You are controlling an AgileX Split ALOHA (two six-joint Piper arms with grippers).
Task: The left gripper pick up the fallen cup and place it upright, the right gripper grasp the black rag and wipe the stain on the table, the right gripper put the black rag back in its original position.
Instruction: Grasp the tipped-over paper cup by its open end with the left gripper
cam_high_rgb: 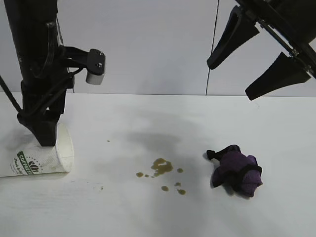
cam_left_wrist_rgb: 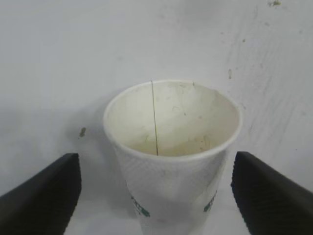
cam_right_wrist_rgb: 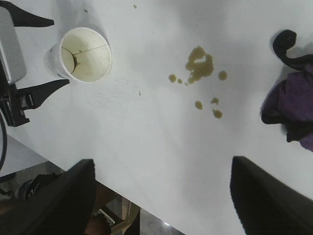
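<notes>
The white paper cup (cam_high_rgb: 37, 159) with a green band lies on its side at the left of the white table (cam_high_rgb: 148, 217), its rim facing right. My left gripper (cam_high_rgb: 47, 143) is lowered over it. In the left wrist view the cup (cam_left_wrist_rgb: 173, 147) lies between the open fingers (cam_left_wrist_rgb: 44, 196), with a gap on each side. The brown stain (cam_high_rgb: 161, 166) sits mid-table, one bigger blotch with droplets around it. The crumpled rag (cam_high_rgb: 237, 170), purple with black edging, lies to its right. My right gripper (cam_high_rgb: 229, 80) hangs open and empty, high above the rag.
Two tiny lone specks (cam_high_rgb: 108, 141) (cam_high_rgb: 101, 187) lie between the cup and the stain. The right wrist view shows the cup (cam_right_wrist_rgb: 85, 54), the stain (cam_right_wrist_rgb: 199, 63), the rag (cam_right_wrist_rgb: 293, 98) and the table's edge (cam_right_wrist_rgb: 122, 191). A grey wall stands behind the table.
</notes>
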